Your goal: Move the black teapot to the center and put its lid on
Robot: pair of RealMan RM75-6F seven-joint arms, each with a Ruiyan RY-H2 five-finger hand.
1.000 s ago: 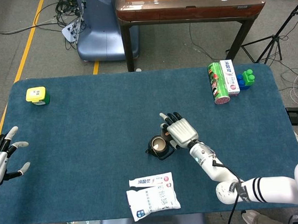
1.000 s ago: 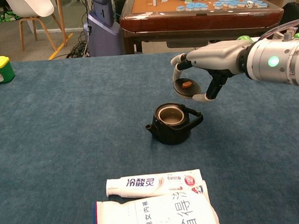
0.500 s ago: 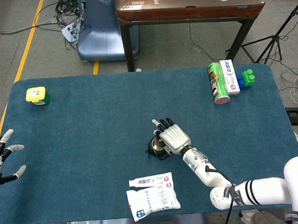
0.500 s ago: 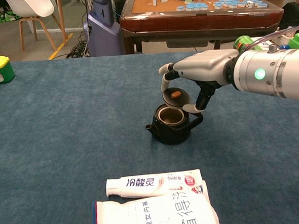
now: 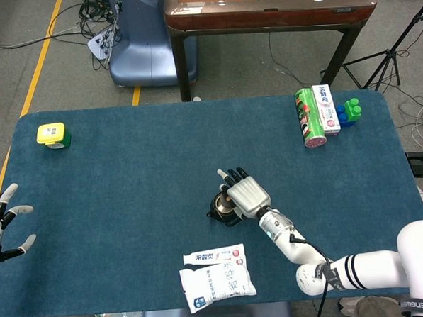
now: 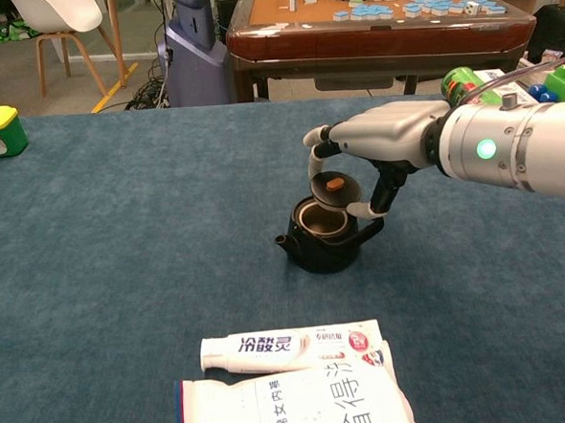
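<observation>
The black teapot stands near the middle of the blue table, spout to the left, its mouth uncovered. My right hand holds the dark lid with its orange knob just above the pot's opening, slightly tilted. In the head view the right hand covers part of the teapot and hides the lid. My left hand hovers at the table's far left edge, fingers spread, holding nothing.
A toothpaste tube and a white packet lie in front of the teapot. A yellow-green container sits at the back left. A green can, a box and toy blocks stand at the back right.
My right hand has carried the lid leftward and down, from beside the teapot to just over its opening. The left hand has drifted a little at the table edge.
</observation>
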